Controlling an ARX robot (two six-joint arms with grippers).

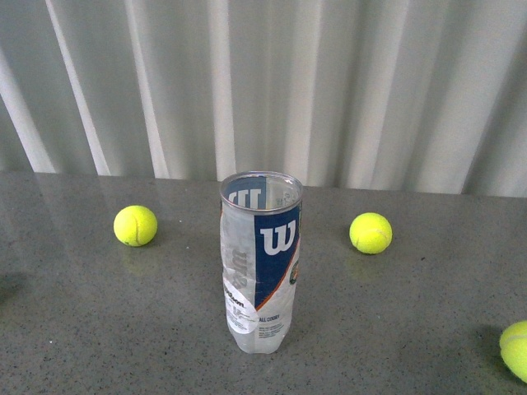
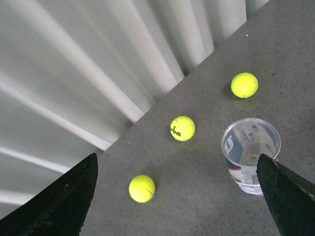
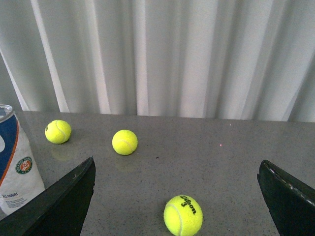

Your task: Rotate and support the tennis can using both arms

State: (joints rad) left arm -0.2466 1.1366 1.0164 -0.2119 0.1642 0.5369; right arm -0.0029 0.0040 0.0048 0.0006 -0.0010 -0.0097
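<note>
The can (image 1: 260,259) stands upright and open-topped on the grey surface (image 1: 99,329), between two balls, one (image 1: 135,225) off to its left and one (image 1: 370,233) to its right, both well apart from it, with a third ball (image 1: 515,350) at the near right edge. Neither arm shows in the front view. In the wrist views the left pincer (image 2: 177,191) and the right pincer (image 3: 177,196) each have fingers spread wide, holding nothing.

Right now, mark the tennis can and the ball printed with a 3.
tennis can (image 1: 262,263), front view, on the navy label just below the white W.
ball printed with a 3 (image 3: 183,215), right wrist view, on the middle of its felt, below the black lettering.
</note>
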